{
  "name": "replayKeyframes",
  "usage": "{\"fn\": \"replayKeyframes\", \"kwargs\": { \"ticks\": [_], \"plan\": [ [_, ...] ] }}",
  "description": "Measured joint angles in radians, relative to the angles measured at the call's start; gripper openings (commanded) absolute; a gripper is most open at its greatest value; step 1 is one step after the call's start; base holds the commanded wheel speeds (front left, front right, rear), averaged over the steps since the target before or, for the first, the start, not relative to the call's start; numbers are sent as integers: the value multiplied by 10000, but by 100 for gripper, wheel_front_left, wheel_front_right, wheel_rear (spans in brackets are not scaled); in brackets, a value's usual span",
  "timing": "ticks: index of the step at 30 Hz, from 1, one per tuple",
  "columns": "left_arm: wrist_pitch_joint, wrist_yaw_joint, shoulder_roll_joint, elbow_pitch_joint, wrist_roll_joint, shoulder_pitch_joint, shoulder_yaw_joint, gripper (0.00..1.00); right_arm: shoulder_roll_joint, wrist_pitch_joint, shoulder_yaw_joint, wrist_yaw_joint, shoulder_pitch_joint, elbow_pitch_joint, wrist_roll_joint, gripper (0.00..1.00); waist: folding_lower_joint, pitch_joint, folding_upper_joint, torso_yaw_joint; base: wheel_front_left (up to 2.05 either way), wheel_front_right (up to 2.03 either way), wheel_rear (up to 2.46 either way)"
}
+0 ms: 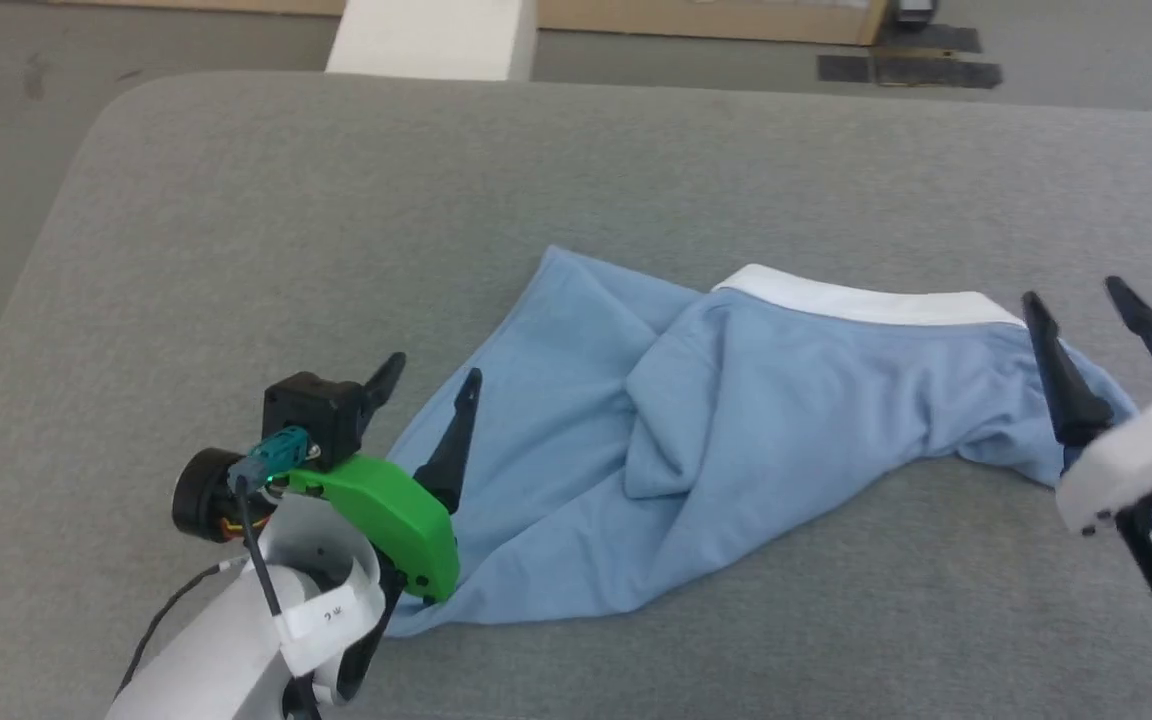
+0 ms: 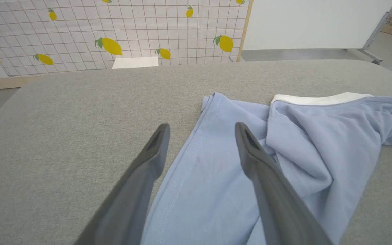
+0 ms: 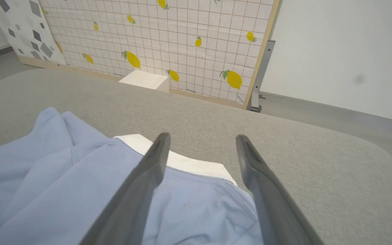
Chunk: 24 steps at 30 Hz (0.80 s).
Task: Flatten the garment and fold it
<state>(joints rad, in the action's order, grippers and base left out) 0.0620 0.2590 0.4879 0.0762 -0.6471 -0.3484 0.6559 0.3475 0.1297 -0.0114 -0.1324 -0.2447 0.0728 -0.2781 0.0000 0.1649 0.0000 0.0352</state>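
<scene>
Leftmost, at about eight o'clock in the head view, the left gripper [image 1: 432, 372], on a white forearm with a bright green plastic wrist cover [image 1: 386, 510], has its two long dark fingers spread wide and nothing pinched between them. Its outer finger stands over the bare grey fabric-covered table with rounded corners [image 1: 336, 200], and its inner finger stands over the left edge of the light blue knit garment [image 1: 736, 400]. In the left wrist view the same gripper [image 2: 201, 127] straddles that edge. The stitched hem runs up between the fingers from seven o'clock toward twelve, with grey table [image 2: 63, 119] to the left and blue garment [image 2: 209, 177] running off toward three o'clock. The garment lies crumpled on the table, stretching across the middle of the head view from seven o'clock to three o'clock. It has deep folds near its centre and a white band [image 1: 866, 300] along its far edge at about one o'clock. At three to four o'clock the right gripper [image 1: 1074, 293] also has its fingers parted. Its inner finger stands in front of the garment's right end and its outer finger beyond it. In the right wrist view this gripper [image 3: 201, 136] grips nothing: one finger crosses the white band [image 3: 189, 166], while the other sits just past the band's corner over the grey table [image 3: 301, 163]. There the garment [image 3: 46, 170] fills the view from nine o'clock round to six. I cannot tell whether either gripper's fingertips touch the cloth.
</scene>
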Motion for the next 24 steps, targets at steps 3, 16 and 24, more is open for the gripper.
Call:
{"fn": "replayKeyframes", "kwargs": {
  "ticks": [3,16,24],
  "plan": [
    [395,-42,8,155,-107,-9,105,100,-466,-1093,-215,2,756,-485,644,100,0,-57,0,-269,0,0,0],
    [3827,-667,-36,-40,-796,-1861,915,100,-2610,-2360,-1112,2,2145,-1806,1590,100,0,362,0,-1263,0,0,0],
    [6067,-1058,-451,-1459,-1392,-3638,1166,100,-2869,-2539,-1216,2,2131,-1977,1739,100,0,1111,0,-1795,0,0,0]
  ]
}}
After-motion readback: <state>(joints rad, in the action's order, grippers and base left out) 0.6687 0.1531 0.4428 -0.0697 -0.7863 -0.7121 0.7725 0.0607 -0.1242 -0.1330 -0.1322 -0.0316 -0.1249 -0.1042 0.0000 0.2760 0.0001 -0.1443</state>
